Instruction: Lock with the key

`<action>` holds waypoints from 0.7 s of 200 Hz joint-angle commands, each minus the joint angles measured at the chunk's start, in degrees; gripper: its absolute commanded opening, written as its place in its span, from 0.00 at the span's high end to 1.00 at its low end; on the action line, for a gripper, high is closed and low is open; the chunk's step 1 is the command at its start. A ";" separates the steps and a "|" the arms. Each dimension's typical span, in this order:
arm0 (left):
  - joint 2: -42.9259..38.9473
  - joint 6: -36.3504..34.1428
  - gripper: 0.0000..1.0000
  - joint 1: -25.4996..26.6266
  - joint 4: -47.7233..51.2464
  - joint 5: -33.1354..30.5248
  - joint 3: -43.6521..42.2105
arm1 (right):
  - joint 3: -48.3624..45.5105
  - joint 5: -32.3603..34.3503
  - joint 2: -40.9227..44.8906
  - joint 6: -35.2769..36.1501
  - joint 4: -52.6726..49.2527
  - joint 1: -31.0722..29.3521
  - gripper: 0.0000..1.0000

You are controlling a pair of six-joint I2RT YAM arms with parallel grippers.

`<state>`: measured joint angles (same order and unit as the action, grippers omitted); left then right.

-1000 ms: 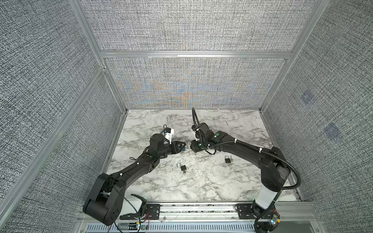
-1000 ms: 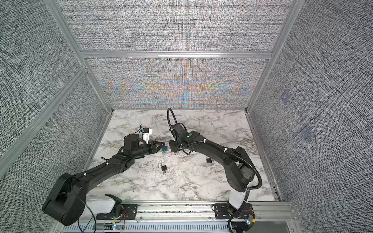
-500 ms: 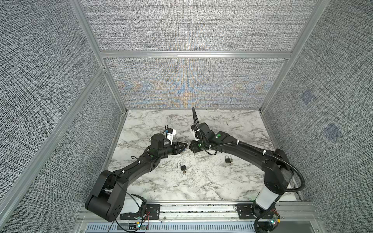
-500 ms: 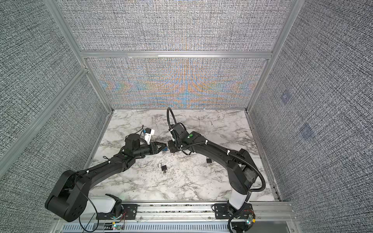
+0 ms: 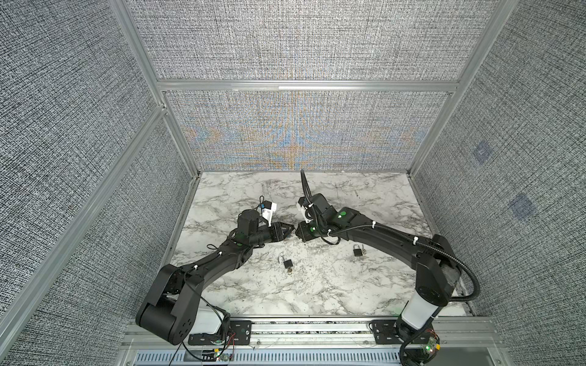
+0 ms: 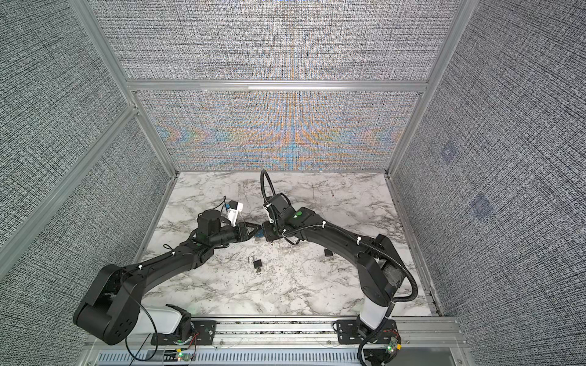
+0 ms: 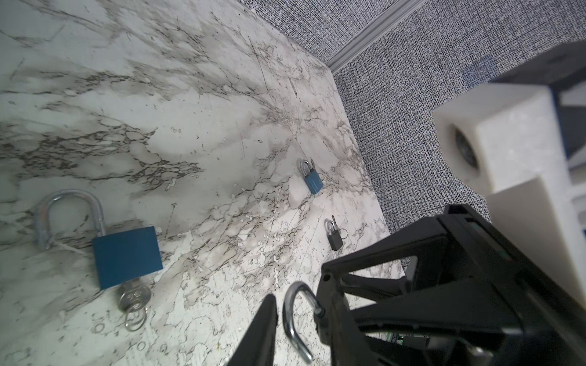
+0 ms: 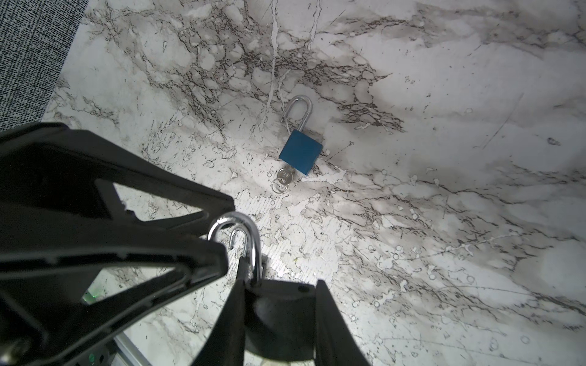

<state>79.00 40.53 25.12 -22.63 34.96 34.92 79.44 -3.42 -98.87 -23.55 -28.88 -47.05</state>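
Note:
A black padlock (image 8: 279,317) sits between the fingers of my right gripper (image 8: 280,283), which is shut on its body. Its silver shackle (image 8: 245,233) stands open and sticks out toward my left gripper (image 8: 230,234). The left jaws are narrow and straddle the shackle's arc. In the left wrist view one left finger (image 7: 264,323) stands just off the shackle (image 7: 293,317); the other finger is on its other side. In both top views the two grippers (image 5: 291,228) (image 5: 298,233) meet tip to tip above mid-table. The held lock's key is hidden.
A blue padlock (image 8: 300,152) (image 7: 126,256) lies on the marble (image 5: 317,285) with its shackle open and a key (image 8: 283,176) in it. Two more padlocks (image 5: 288,264) (image 5: 358,251) lie nearer the front. Fabric walls (image 5: 285,126) close three sides.
My left gripper has edged a little closer to the right one and its jaws have narrowed around the shackle. The right gripper has moved a little toward the left one with the black padlock.

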 commanded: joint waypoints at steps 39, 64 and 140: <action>0.50 -0.11 0.74 0.01 -2.04 0.44 0.33 | 0.61 -0.39 0.53 -0.36 0.41 -0.24 0.76; 0.79 -0.13 0.75 -0.03 -2.15 0.71 0.36 | 0.86 -0.55 0.55 -0.27 0.37 -0.32 0.76; 1.01 0.14 0.89 0.00 -2.42 0.82 0.17 | 1.96 -0.48 0.51 0.09 -0.30 -0.70 0.76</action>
<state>79.75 40.97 25.15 -24.10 35.88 35.03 80.71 -3.29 -98.67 -23.49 -29.95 -47.59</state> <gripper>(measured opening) 0.147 0.280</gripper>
